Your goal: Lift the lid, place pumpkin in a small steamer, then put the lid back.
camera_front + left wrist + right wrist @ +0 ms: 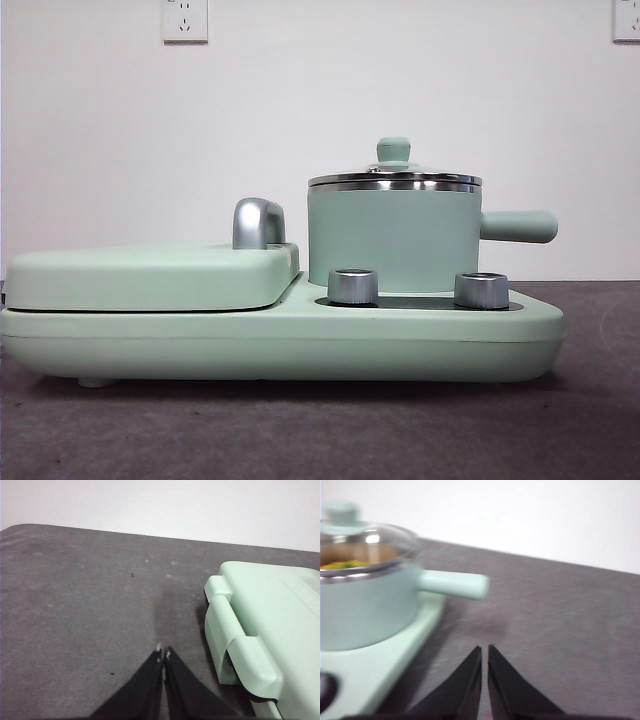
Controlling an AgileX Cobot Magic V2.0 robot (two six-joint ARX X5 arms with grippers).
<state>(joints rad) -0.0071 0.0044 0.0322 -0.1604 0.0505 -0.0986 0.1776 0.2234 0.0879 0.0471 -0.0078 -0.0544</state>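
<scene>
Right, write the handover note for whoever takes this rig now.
Left gripper: jaws shut, empty, over bare table beside the flat green cover.
Right gripper: jaws shut, empty, over the table clear of the small steamer.
The lid sits on the steamer; something yellow, likely the pumpkin, shows through the glass.
Done: all three steps, by the look of it.
Left: nothing visible.

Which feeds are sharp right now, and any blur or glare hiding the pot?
Front view: sharp and evenly lit. Right wrist view: soft blur, with a glare spot on the lid, yellow dimly visible under the glass. Left wrist view: clear, faint shadow beside the cooker base.
</scene>
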